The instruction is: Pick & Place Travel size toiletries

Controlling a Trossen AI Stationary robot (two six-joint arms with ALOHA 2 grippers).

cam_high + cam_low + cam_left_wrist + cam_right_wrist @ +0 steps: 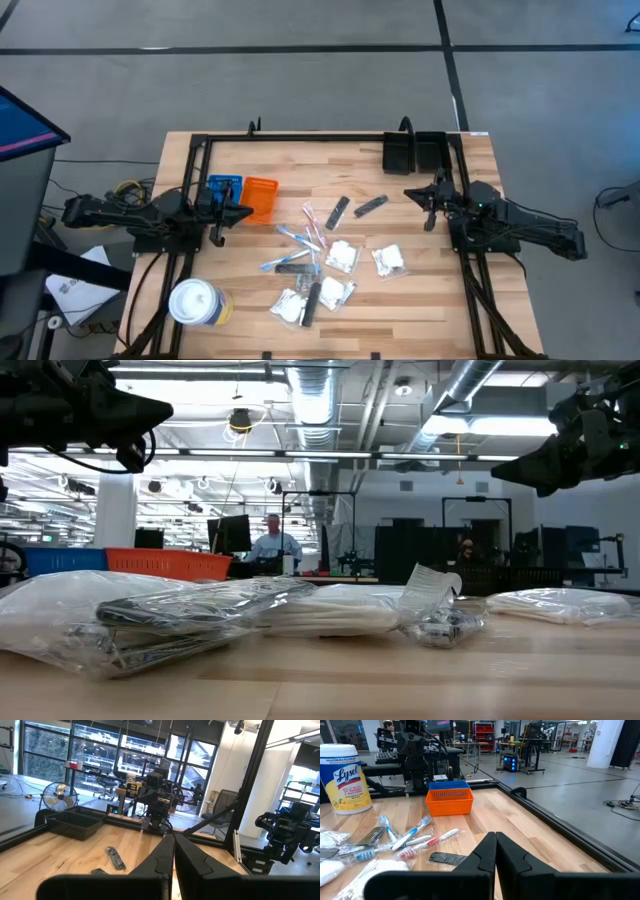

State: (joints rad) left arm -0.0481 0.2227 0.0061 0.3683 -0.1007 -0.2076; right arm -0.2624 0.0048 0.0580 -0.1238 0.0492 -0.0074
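The travel size toiletries lie loose in the middle of the wooden table. They are clear packets with white contents, thin blue, pink and white toothbrush-like sticks, and short dark sticks. My left gripper hovers shut above the table's left side, beside the trays and pointing toward the pile. My right gripper hovers shut at the table's right side, level, pointing toward the pile. Neither holds anything.
A blue tray and an orange tray stand at the left, beside my left gripper. Black bins sit at the far right edge. A white lidded wipes tub stands near the front left corner.
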